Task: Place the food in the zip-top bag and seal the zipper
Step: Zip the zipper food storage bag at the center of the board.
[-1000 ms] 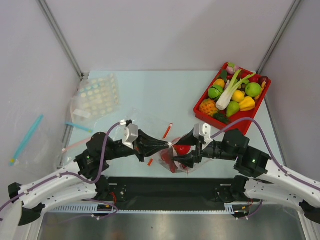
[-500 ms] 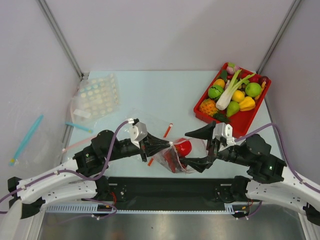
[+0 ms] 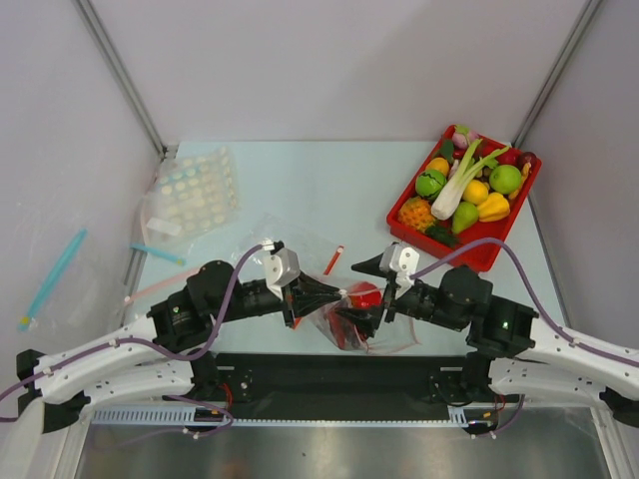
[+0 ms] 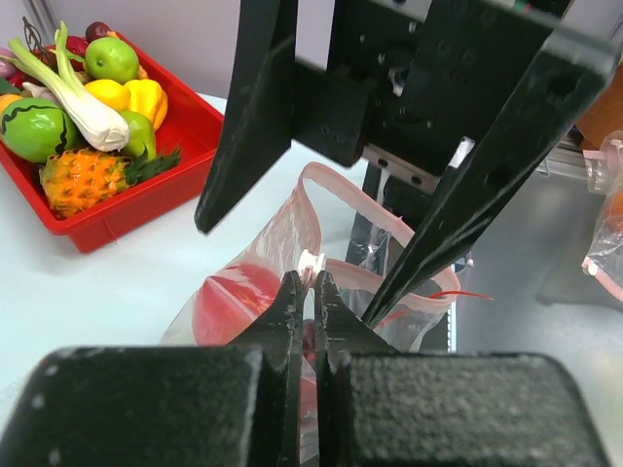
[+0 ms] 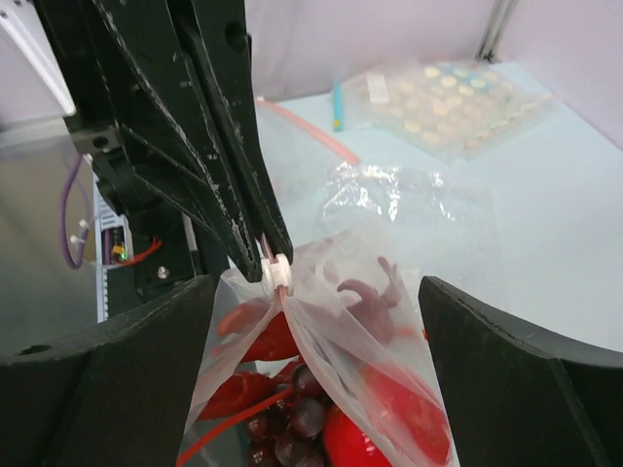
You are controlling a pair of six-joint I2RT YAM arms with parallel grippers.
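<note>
The clear zip-top bag [image 3: 371,329] hangs at the near table edge, lifted by its mouth. Inside it are the red ball-like fruit [image 5: 375,443], the grape bunch [image 5: 292,428] and the red crayfish [image 5: 248,336]. My left gripper [image 3: 337,292] is shut on the pink-red zipper strip [image 4: 389,209] beside its white slider [image 5: 276,274]. In the left wrist view [image 4: 312,282] the mouth loops open behind the jaws. My right gripper [image 3: 357,292] is open wide, with its fingers [image 5: 107,389] on either side of the bag and not touching it.
A red tray [image 3: 499,244] of toy fruit and vegetables stands at the back right. A dotted clear bag [image 3: 195,190] and a blue-strip bag [image 3: 55,269] lie at the left. Another crinkly clear bag [image 5: 409,199] lies behind. Loose red strips [image 3: 334,261] lie near the bag.
My right gripper let go of the bag, opened, drew back right, then returned open around it. My left gripper held the zipper edge nearly still.
</note>
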